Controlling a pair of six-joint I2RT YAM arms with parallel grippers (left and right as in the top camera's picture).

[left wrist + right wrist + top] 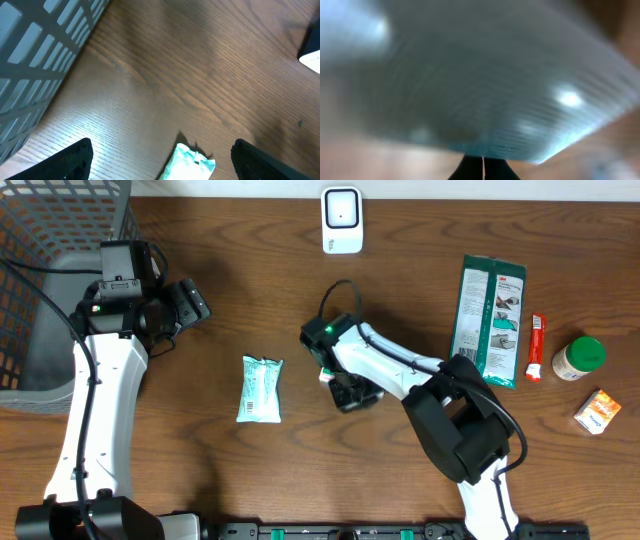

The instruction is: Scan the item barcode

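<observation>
Judging by the scene, nothing is scanned yet: the right pincer, together against a blurred pale item at the worktop's middle, grip unsure, sits well short of the far white scanner; the left pincer stands apart.

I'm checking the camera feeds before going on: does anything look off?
Yes: the right wrist view is almost filled by a blurred pale ribbed surface just beyond the shut right end effector; what it is cannot be told. Nothing looks spilled on the table.
</observation>
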